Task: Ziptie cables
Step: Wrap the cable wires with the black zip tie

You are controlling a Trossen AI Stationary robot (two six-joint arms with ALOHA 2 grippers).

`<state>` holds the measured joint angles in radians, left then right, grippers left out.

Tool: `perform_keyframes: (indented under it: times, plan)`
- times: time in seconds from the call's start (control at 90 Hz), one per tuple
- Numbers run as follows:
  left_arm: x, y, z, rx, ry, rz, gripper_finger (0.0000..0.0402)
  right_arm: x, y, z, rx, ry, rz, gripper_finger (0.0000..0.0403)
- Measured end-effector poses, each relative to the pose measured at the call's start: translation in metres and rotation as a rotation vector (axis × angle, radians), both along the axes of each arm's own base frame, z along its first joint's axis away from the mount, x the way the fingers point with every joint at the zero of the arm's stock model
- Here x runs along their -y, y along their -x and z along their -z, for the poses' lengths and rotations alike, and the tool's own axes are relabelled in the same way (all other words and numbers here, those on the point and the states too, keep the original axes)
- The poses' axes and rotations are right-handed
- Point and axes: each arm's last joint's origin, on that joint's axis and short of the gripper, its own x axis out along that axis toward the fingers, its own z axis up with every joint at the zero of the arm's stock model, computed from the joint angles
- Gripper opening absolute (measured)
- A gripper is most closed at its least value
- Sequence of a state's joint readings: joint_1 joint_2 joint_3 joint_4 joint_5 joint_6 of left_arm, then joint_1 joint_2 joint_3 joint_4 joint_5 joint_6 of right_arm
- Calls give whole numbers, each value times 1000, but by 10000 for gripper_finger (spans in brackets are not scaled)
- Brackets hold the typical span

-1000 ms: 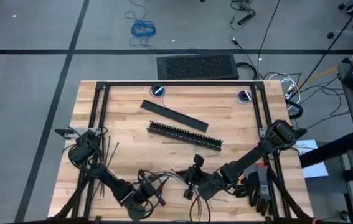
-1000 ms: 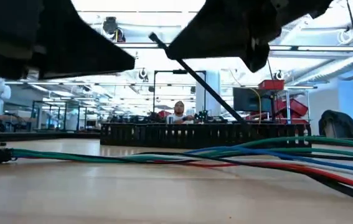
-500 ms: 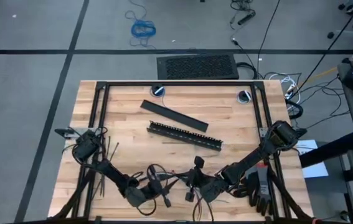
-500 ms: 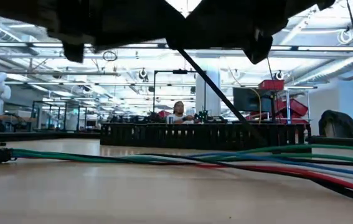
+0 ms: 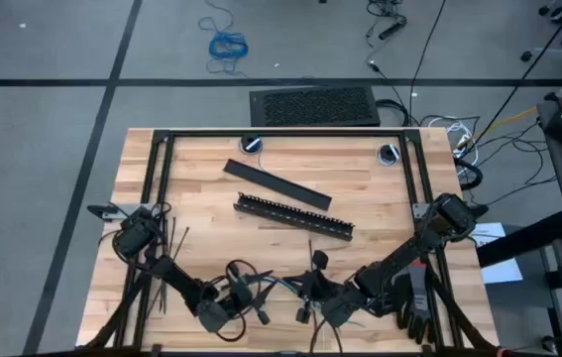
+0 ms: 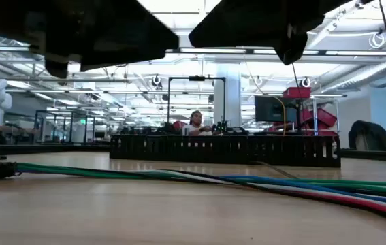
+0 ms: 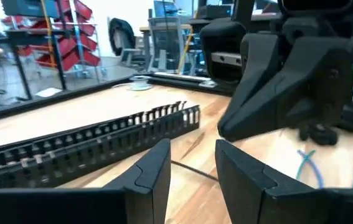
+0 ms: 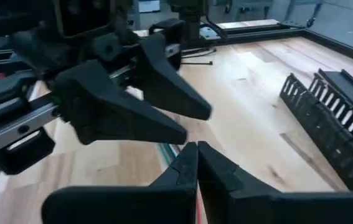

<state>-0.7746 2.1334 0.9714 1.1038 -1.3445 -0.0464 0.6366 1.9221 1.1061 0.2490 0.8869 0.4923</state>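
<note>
The cables (image 6: 261,184), thin green, blue, red and pale wires, lie along the table near its front edge, and they show between the two grippers (image 5: 276,283). My left gripper (image 7: 192,165) hovers open just left of them (image 5: 249,296). My right gripper (image 8: 196,154) is shut and faces the left one from the right (image 5: 308,288). One ziptie (image 5: 310,248), a thin black strip, lies on the wood just beyond the right gripper. I cannot tell whether that gripper touches it. More zipties (image 5: 167,241) lie at the table's left edge.
A black slotted bar (image 5: 293,215) and a flat black bar (image 5: 276,184) lie slanted at mid-table, beyond both grippers. Dark gloves (image 5: 414,302) rest at the near right corner. A black frame (image 5: 157,188) runs round the tabletop.
The ziptie that slanted up from the table to the right gripper now lies flat. The cables' right part, raised before, has sunk onto the wood. My left gripper has moved toward the table's right edge, nearer the right gripper.
</note>
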Motion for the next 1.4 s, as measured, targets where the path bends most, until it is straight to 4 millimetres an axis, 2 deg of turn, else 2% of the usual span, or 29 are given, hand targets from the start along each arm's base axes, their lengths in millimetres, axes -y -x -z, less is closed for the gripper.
perform_keyframes:
  times: [0.122, 0.222, 0.333, 0.444, 0.589, 0.733, 0.822, 1.022, 1.122, 1.4]
  plan:
    - [4, 4, 3, 2, 20, 13, 125, 12, 7, 16, -130, -30, 84, 1]
    - [5, 7, 13, -18, 49, 23, 125, 40, 4, 29, -304, -244, 156, 16]
    - [1, 3, 27, -65, 167, 128, 125, 64, -1, 36, -459, -402, 188, 60]
    - [-5, -2, 33, -104, 264, 197, 125, 72, -3, 30, -477, -404, 177, 111]
    - [-5, -2, 35, -138, 266, 228, 125, 82, -1, 23, -506, -394, 187, 166]
    - [-13, -6, 39, -168, 289, 208, 125, 94, 5, 20, -563, -421, 268, 197]
    - [-20, -11, 42, -191, 334, 216, 125, 102, 8, 24, -626, -459, 315, 200]
    - [-31, -20, 43, -207, 360, 214, 125, 107, 2, 24, -630, -545, 286, 189]
    - [-36, -24, 43, -207, 376, 210, 125, 111, -1, 29, -653, -562, 294, 181]
    - [-48, -32, 46, -227, 433, 205, 125, 116, -5, 45, -678, -562, 334, 126]
